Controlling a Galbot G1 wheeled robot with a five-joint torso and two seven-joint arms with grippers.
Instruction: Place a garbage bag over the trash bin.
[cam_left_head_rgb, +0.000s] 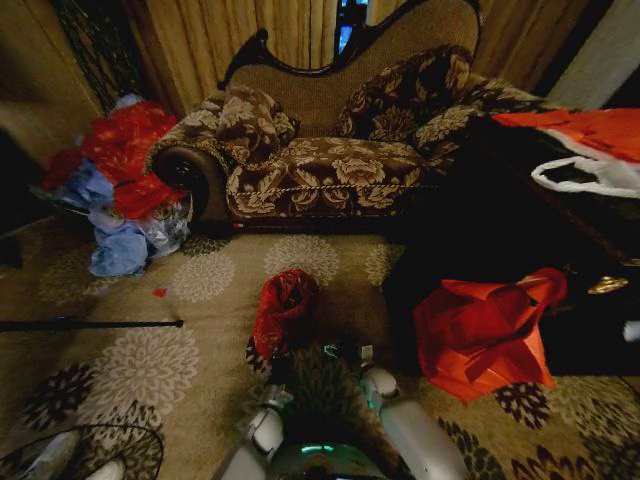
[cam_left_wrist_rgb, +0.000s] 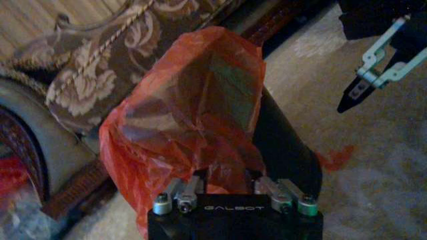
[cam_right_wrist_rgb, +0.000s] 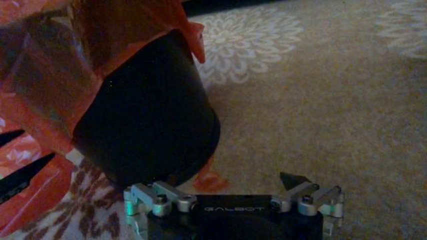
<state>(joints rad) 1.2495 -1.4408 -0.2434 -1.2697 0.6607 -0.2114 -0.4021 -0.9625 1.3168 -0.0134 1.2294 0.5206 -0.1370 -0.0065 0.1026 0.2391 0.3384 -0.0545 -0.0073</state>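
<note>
You are in the draping step: the garbage bag (cam_left_head_rgb: 284, 308) sits over the top of the trash bin (cam_right_wrist_rgb: 150, 125) on the flowered carpet (cam_left_head_rgb: 180, 370) in front of the sofa (cam_left_head_rgb: 330, 150), but in the right wrist view the bin's black wall is bare below the red film, so the bag looks only partly pulled down. Your left gripper (cam_left_wrist_rgb: 228, 187) is right at the bag; the plastic bunches between its fingers and the bin stands just beyond them, yet you cannot tell from these views whether the fingers are clamped on the film or merely pressed into it. Your right gripper (cam_right_wrist_rgb: 230, 192) hangs low beside the bin with its fingers spread wide and nothing between them; the bin's wall is just ahead of the left-hand finger, and the left wrist view shows those same dark tips apart in open air, clear of the bag. The next move, as I judge it, calls for the free gripper to catch the loose hem on its own side and draw it down over the rim, gently, since the film is thin and the light bin could tip
</note>
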